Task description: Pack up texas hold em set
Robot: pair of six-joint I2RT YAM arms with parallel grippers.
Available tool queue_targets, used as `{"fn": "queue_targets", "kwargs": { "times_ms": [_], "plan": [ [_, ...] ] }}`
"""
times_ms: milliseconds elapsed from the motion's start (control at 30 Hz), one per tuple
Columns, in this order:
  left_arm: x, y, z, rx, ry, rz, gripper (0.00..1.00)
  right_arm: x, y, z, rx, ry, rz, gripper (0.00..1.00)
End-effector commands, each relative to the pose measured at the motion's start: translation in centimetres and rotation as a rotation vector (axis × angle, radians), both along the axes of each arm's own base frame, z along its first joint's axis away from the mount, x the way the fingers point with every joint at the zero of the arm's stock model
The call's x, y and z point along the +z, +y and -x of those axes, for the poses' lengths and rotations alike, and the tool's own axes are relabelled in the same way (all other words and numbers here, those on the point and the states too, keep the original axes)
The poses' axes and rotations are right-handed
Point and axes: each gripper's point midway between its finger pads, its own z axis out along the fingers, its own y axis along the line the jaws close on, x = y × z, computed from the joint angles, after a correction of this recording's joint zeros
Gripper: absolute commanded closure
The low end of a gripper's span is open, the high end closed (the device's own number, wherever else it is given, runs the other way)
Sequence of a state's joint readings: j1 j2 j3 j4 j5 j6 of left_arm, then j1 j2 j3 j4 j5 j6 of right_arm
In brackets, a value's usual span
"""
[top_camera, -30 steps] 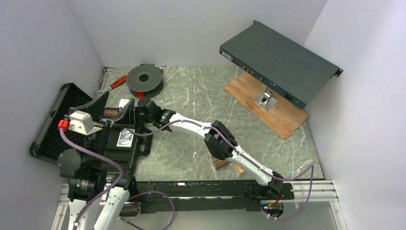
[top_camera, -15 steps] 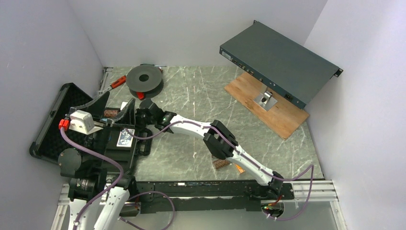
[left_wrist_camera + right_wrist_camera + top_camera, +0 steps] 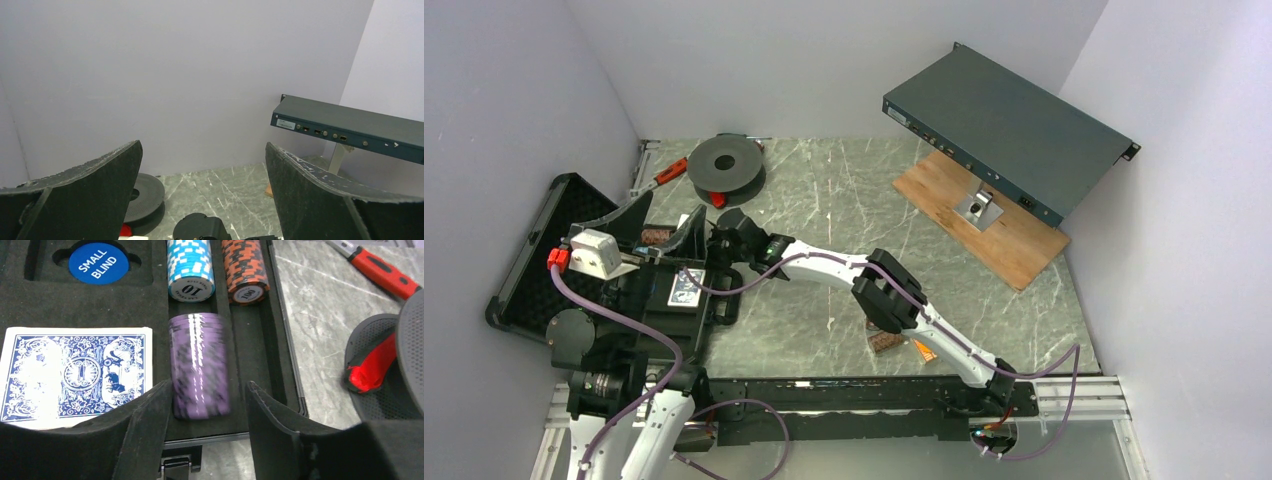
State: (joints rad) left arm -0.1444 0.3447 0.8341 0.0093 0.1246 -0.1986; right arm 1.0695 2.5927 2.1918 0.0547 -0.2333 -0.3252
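The left gripper (image 3: 202, 145) stands wide open, nothing between its jaws. The right wrist and top views look into the foam-lined case (image 3: 30, 305). A blue-backed card deck (image 3: 75, 372) lies left of the jaws. A blurred purple chip stack (image 3: 200, 365) lies in its slot between the right gripper (image 3: 209, 385)'s parted fingers, with a gap at the right one. Only the top view shows a brown chip stack (image 3: 886, 342) on the table, well to the right of those jaws.

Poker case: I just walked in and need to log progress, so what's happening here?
The right arm reaches into the open black case, with the right gripper open over a purple chip stack lying in a foam slot beside the card deck. A blue stack and an orange stack already sit in slots beyond. The left gripper hangs open and empty above the case. A brown stack lies out on the table.
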Motion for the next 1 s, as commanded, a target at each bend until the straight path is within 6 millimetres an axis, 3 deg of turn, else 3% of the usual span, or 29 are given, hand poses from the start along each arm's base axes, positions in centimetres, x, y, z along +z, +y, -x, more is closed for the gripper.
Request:
{"fn": "queue_targets", "kwargs": {
  "times_ms": [0, 133, 400, 533, 700, 767, 867, 967],
  "plan": [
    [-0.4, 0.2, -0.7, 0.016, 0.017, 0.006, 0.00, 6.7, 0.0, 0.0, -0.002, -0.066, -0.087, 0.38],
    [-0.4, 0.3, -0.7, 0.018, 0.018, 0.006, 0.00, 6.7, 0.0, -0.1, -0.008, -0.067, -0.083, 0.28],
    [-0.5, 0.3, -0.8, 0.020, 0.021, 0.007, 0.00, 7.4, -0.7, -0.2, -0.038, -0.090, -0.076, 0.28],
    [-0.5, 0.3, -0.8, 0.021, 0.020, 0.007, 0.00, 9.0, -1.3, -0.1, -0.056, -0.083, -0.103, 0.30],
    [-0.6, 0.4, -0.8, 0.022, 0.023, 0.008, 0.00, 9.0, -1.6, 0.5, -0.045, -0.048, -0.110, 0.78],
    [-0.6, 0.3, -0.8, 0.021, 0.022, 0.007, 0.00, 8.1, -1.6, 0.5, -0.050, -0.026, -0.092, 0.89],
    [-0.6, 0.4, -0.7, 0.024, 0.022, 0.008, 0.00, 7.1, -1.5, 0.7, -0.051, 0.000, -0.077, 1.00],
    [-0.6, 0.4, -0.8, 0.022, 0.024, 0.008, 0.00, 6.5, -1.3, 0.9, -0.044, 0.019, -0.074, 1.00]
  ]
}}
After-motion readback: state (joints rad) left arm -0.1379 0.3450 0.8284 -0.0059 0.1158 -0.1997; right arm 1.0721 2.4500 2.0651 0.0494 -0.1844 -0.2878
